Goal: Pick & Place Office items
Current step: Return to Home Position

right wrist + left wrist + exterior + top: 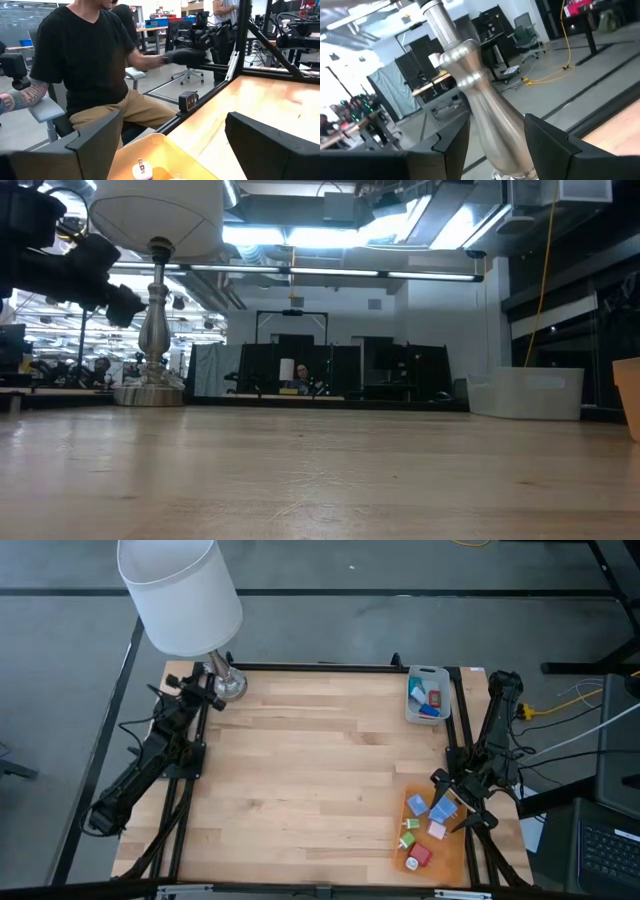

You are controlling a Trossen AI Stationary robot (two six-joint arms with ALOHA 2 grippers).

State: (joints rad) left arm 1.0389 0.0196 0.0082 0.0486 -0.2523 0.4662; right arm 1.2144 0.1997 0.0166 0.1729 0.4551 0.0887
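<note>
Several small office items (428,825) in blue, pink, red and green lie in an orange tray (447,858) at the table's near right. A few more, mostly blue (426,700), lie in the grey tray (428,671) at the far right. My right gripper (460,808) hangs open over the orange tray's right side; its wrist view shows the tray (160,150) and one small piece (141,170) below the gripper (172,122), nothing between the fingers. My left gripper (212,690) stands open at the far left, level. My left gripper (496,120) stands level with both fingers in front of the lamp's metal stem (495,125). Whether either finger touches the stem, I cannot tell.
A table lamp with a white shade (180,590) and silver base (230,685) stands at the far left corner. The bare wooden tabletop (320,770) spreads between the arms. A person in a black shirt (85,60) sits beyond the table's edge.
</note>
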